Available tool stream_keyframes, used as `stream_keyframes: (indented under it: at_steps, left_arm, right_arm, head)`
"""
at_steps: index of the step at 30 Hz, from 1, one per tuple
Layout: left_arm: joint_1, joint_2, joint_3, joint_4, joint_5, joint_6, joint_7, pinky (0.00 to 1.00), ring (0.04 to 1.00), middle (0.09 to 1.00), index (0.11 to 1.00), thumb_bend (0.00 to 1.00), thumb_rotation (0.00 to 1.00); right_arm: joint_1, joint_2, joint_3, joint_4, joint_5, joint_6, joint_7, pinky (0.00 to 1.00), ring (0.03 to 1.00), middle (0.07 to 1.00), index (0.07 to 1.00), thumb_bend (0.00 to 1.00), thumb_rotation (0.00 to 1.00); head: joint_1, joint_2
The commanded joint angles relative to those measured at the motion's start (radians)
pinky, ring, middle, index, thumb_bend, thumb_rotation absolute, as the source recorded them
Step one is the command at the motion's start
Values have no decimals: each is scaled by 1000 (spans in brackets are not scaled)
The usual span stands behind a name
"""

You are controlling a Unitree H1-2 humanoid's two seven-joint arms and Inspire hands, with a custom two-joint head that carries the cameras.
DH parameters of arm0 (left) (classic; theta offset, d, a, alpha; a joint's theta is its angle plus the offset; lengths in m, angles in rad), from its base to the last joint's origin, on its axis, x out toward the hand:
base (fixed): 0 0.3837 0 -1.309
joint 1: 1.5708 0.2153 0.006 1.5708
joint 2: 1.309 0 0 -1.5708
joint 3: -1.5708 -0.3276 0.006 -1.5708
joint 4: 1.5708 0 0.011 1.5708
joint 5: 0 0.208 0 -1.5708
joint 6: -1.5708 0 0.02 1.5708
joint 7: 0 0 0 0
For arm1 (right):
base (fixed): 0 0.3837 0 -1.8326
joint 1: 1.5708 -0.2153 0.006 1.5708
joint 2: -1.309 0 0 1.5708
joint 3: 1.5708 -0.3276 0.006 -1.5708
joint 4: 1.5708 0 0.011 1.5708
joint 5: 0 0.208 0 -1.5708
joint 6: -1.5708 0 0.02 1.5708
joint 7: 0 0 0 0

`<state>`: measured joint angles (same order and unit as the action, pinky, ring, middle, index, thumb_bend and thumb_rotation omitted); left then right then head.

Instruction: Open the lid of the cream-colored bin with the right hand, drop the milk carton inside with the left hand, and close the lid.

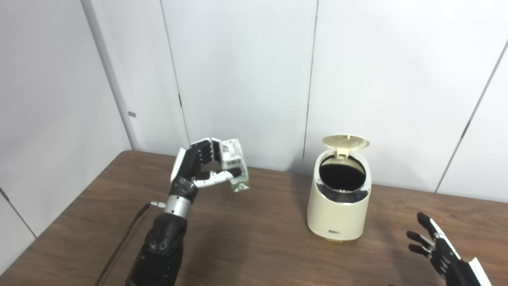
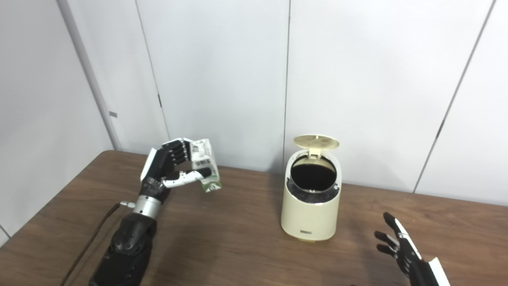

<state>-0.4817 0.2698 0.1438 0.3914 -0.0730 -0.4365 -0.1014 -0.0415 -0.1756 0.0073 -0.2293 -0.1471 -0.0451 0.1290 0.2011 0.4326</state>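
- Nearest the camera, the right hand (image 1: 436,248) hovers low over the table (image 1: 254,246) at the bottom right corner, fingers spread apart, holding nothing.
- To its left stands the cream-colored bin (image 1: 339,198), upright on the table, its lid (image 1: 345,142) raised at the back and the dark opening exposed.
- Well left of the bin, the left hand (image 1: 200,167) is raised above the table, clamped on the milk carton (image 1: 235,163), which tilts toward the bin.

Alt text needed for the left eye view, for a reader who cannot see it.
The left hand holds a milk carton above a wooden table, left of a cream-colored bin whose lid stands open. The right hand hovers open at bottom right.
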Motion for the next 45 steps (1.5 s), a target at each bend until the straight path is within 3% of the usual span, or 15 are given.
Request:
stream_keyframes:
  at_steps: [1,9,19,30,45]
  left_arm:
    - [-87,3,-6,-67,-13,-33,-31,456,448,502,505,503,0]
    - [-160,-55,-26,-87,-35,-33,-123,439,445,498,508,503,0]
    - [-216,-108,-25,-58,-47,-33,-204,437,442,499,509,503,0]
    - [-262,-166,-15,-11,-59,-33,-269,430,443,501,505,503,0]
    - [-286,-206,-6,52,-47,-33,-307,433,443,499,508,503,0]
  right_arm:
    - [-33,7,1,-7,-5,-28,-19,810,859,970,942,718,10]
    - [-52,13,12,42,-68,-64,-55,751,829,942,926,745,109]
    - [-67,26,24,106,-88,-116,-88,771,836,944,928,757,230]
    - [-73,44,26,134,-88,-134,-115,796,851,948,928,770,256]
    - [-77,59,34,140,-108,-137,-138,778,857,954,939,771,276]
  head:
    - [-8,-1]
    - [-65,-20]
    - [-126,-33]
    - [-163,-42]
    - [-193,-42]
